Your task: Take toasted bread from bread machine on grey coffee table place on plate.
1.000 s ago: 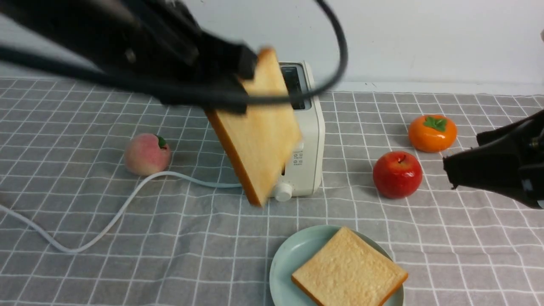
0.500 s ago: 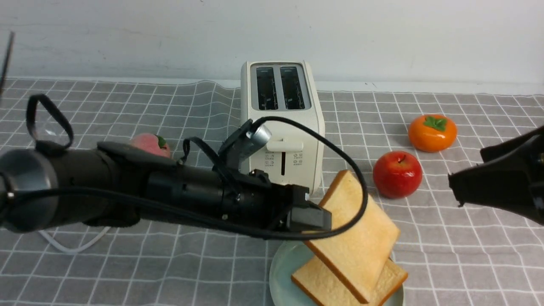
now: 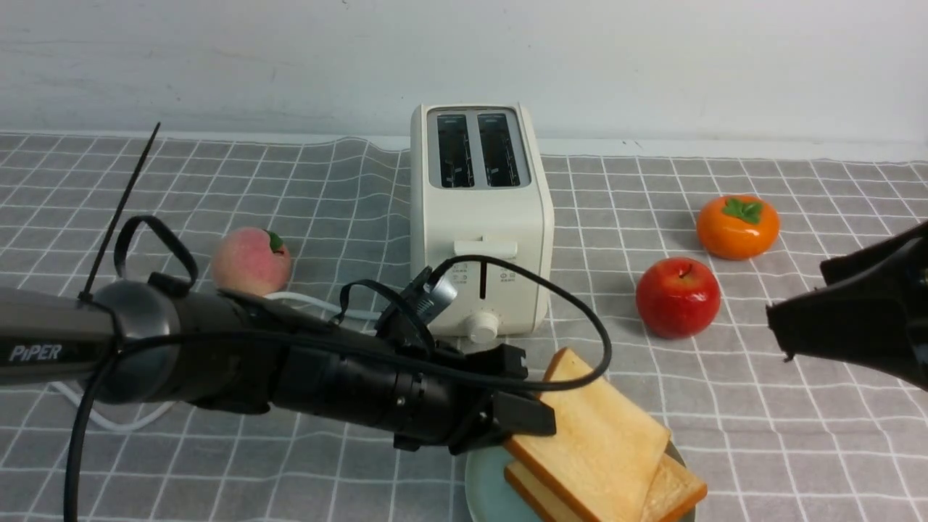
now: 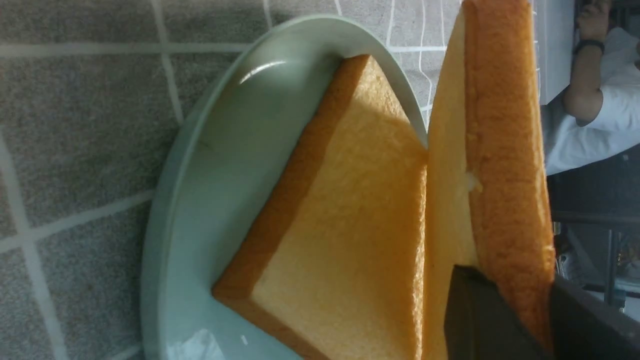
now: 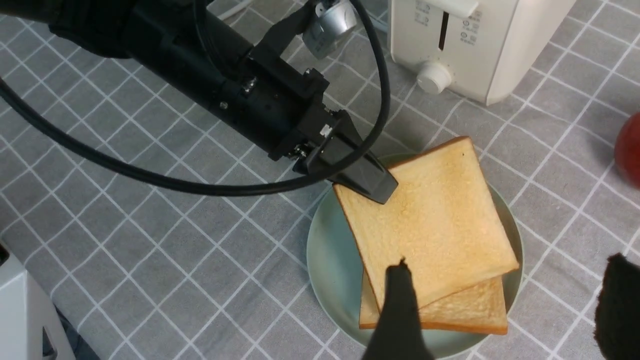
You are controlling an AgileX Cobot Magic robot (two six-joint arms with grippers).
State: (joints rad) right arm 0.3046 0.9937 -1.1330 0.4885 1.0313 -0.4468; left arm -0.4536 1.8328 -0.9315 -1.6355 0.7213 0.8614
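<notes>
The bread machine (image 3: 478, 217) stands upright on the grey coffee table (image 3: 217, 181) with both slots empty. In front of it lies the plate (image 3: 482, 482), holding one slice of toasted bread (image 5: 465, 310) flat. A second slice (image 3: 602, 435) lies tilted across the first. My left gripper (image 3: 533, 424) is shut on its edge nearest the bread machine, and in the left wrist view the black fingers (image 4: 480, 310) flank its brown crust (image 4: 505, 150). My right gripper (image 3: 796, 291) hangs open at the right, above the table, holding nothing.
A peach (image 3: 251, 261) sits left of the bread machine, whose white cord (image 3: 109, 420) runs off under my left arm. A red apple (image 3: 678, 297) and an orange persimmon (image 3: 737, 227) sit to the right, close to my right gripper.
My left arm swung the held slice from beside the bread machine down to the plate, where it now rests on the other slice. The right gripper barely moved.
</notes>
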